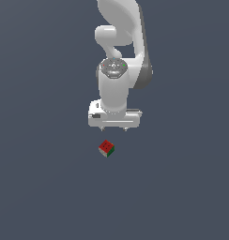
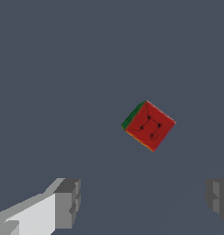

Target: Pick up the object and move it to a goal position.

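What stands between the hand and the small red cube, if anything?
Nothing visible: only bare grey floor lies between the open hand and the small red, green and white cube, which sits apart from both fingers.

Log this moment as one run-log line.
phase: approach | gripper: open, empty | cube: on surface, clear of fingers, red face up | grasp: not yet made
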`<action>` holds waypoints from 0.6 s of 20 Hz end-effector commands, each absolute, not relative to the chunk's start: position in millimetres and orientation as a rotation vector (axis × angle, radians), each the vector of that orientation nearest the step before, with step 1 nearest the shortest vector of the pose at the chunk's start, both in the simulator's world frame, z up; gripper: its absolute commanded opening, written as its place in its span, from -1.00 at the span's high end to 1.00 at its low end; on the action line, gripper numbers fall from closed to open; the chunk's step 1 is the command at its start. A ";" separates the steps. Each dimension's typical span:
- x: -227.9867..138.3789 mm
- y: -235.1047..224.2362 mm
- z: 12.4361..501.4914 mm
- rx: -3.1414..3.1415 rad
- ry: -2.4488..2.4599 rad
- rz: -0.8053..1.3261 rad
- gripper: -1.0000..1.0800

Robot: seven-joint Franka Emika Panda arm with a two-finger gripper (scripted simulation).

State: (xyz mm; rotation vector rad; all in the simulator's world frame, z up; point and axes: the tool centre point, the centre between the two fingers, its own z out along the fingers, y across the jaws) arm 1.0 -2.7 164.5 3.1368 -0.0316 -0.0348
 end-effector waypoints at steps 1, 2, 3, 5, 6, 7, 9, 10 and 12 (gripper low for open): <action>1.0 -2.8 164.5 3.137 -0.032 -0.035 -0.92; 1.2 -2.3 164.8 3.137 -0.030 -0.034 -0.92; 1.9 -1.1 165.7 3.136 -0.026 -0.030 -0.92; 4.3 3.8 169.2 3.133 -0.011 -0.016 -0.92; 6.1 7.4 171.9 3.131 0.000 -0.006 -0.92; 7.9 11.3 174.8 3.129 0.011 0.005 -0.92; 10.3 16.6 178.8 3.126 0.023 0.020 -0.92; 10.9 18.0 180.0 3.125 0.024 0.024 -0.92; 10.9 18.5 180.4 3.125 0.023 0.024 -0.92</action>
